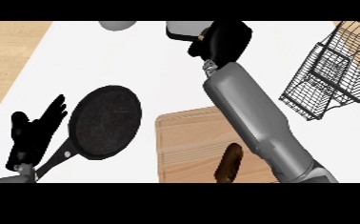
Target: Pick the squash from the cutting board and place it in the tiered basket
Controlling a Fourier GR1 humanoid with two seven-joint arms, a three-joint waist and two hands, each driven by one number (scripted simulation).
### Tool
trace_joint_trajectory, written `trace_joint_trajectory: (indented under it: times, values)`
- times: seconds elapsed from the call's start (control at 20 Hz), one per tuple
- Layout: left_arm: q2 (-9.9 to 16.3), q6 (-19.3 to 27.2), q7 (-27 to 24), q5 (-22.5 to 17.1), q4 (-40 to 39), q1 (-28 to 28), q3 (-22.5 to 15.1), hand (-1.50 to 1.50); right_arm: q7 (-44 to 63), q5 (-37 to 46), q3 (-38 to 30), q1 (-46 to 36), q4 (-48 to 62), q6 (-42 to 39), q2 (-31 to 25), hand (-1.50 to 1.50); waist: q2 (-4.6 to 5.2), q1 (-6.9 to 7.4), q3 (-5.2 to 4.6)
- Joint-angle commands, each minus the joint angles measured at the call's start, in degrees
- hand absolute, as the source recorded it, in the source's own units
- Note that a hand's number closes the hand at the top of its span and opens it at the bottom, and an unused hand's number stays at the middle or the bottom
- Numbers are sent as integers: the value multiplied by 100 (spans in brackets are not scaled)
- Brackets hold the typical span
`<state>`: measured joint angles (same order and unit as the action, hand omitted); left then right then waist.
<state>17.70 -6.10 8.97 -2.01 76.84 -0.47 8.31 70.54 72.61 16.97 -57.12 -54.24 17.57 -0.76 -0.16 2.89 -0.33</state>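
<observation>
White bench (pixel 105 61) underneath. Wooden cutting board (pixel 186 147) at bottom middle, dark brownish squash (pixel 229 162) lying on it beside the right forearm. Wire tiered basket (pixel 325 75) far right. Black pan (pixel 104 121) left. Right hand (pixel 224 39) up top, can't tell its fingers. Left hand (pixel 32 132) spread open, lower left.

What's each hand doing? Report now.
Left hand: open, resting at the left edge, holding nothing.
Right hand: seen from behind, fingers hidden; cannot tell.

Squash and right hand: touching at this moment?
Apart. The head view shows the squash lying on the cutting board, while the right hand is far up the counter.
</observation>
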Motion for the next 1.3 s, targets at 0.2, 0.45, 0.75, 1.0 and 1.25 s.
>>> trace_joint_trajectory:
  times: [0.2,0.45,0.75,1.0,1.25]
  values:
    - [-65,95,117,12,308,224,2,0,1256,739,-895,-1376,659,-160,-76,150,20,-100,29]
    - [-124,52,-320,38,-66,258,64,0,484,805,-1493,-1471,817,54,-564,150,41,-197,27]
    - [-137,124,-40,135,222,158,-22,0,-353,945,-1978,-1430,1752,734,-917,150,67,-123,33]
    - [4,-4,-259,-14,132,227,204,0,-1276,284,-2652,-1270,1455,1738,-1276,150,92,-104,42]
    - [-106,45,-131,65,-142,-49,122,0,-2383,-298,-3189,-1424,2149,2098,-1815,150,118,-97,35]
